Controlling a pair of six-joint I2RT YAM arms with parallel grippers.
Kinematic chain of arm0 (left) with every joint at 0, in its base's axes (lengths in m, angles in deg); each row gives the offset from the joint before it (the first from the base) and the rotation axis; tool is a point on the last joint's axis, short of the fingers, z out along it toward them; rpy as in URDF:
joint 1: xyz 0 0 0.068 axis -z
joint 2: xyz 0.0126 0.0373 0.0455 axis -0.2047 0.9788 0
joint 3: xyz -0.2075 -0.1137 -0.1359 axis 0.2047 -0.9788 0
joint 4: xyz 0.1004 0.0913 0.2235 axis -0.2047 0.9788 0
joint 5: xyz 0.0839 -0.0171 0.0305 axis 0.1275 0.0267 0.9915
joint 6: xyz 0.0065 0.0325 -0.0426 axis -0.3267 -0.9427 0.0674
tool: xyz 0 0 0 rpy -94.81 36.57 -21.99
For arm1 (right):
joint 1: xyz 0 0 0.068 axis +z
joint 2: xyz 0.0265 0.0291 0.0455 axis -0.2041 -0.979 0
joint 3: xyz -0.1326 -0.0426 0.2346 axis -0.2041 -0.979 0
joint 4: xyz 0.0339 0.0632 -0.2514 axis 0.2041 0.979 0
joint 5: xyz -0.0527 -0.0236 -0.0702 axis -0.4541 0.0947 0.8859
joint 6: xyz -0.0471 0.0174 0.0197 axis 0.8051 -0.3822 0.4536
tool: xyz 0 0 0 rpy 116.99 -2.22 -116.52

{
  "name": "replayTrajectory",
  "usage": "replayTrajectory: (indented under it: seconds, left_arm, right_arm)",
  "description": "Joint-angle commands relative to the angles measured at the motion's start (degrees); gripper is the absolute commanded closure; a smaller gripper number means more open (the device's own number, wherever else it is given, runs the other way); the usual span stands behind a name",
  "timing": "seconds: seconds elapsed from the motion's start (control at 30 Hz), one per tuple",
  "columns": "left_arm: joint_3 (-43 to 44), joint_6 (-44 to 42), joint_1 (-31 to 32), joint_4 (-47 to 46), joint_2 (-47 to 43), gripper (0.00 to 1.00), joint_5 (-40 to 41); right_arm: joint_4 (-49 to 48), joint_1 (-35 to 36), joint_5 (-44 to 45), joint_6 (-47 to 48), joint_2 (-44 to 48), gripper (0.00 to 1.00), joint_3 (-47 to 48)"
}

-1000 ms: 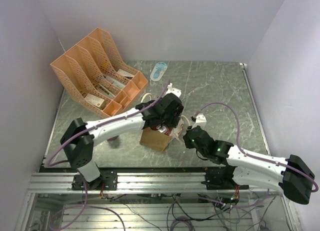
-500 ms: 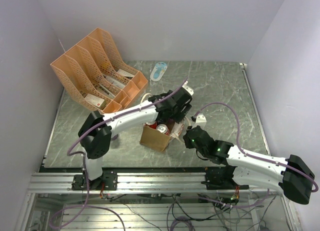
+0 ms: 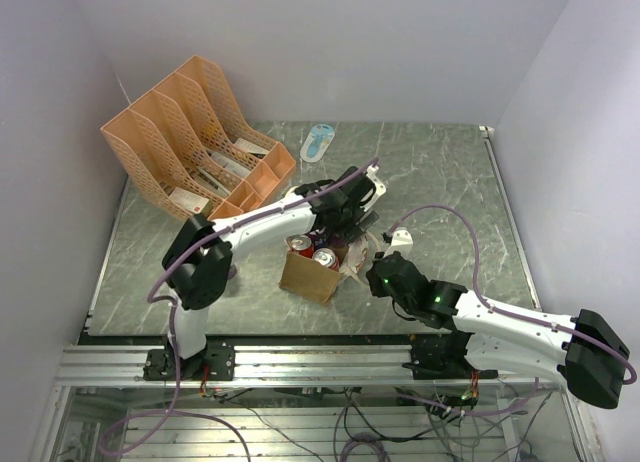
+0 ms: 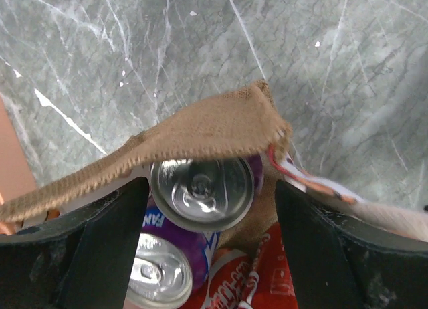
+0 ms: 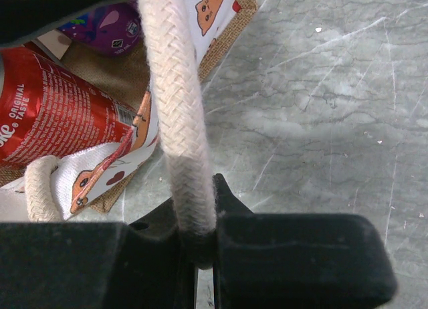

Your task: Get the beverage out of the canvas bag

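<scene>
The left pincer hangs over the bag, jaws standing well apart with nothing gripped. Directly between them, just below, sits the silver top of a purple can, with a gap on either side. The bag's frayed brim crosses just beyond it. A second can top shows nearer the wrist. The right pincer is clamped tight on the bag's cream handle, which runs straight out from its fingers. Beyond them, leftward in its wrist view, a red can lies inside the bag.
</scene>
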Motion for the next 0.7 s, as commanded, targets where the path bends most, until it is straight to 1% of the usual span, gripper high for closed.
replayTrajectory:
  seconds: [0.0, 0.27, 0.47, 0.53, 0.67]
  left_arm:
    - [3.5, -0.9, -1.5, 1.4, 3.8, 0.13, -3.2]
    - [2.6, -0.2, -1.5, -0.2, 7.4, 0.09, -1.5]
    - [1.8, 0.9, -1.6, -2.3, 9.6, 0.09, 1.3]
    - [2.0, 1.2, -1.7, -2.7, 10.0, 0.10, 1.3]
    - [3.4, 1.8, -1.8, -2.1, 10.1, 0.18, 1.2]
  right_arm:
    - [2.0, -0.1, 1.1, 1.3, -0.2, 0.96, 0.2]
    - [2.0, 0.0, 1.2, 1.2, -0.5, 0.96, 0.3]
    - [2.0, -0.1, 1.1, 1.1, -0.8, 0.96, 0.4]
    - [2.0, -0.1, 1.2, 1.2, -0.9, 0.96, 0.5]
    - [2.1, -0.1, 1.2, 1.2, -1.0, 0.96, 0.5]
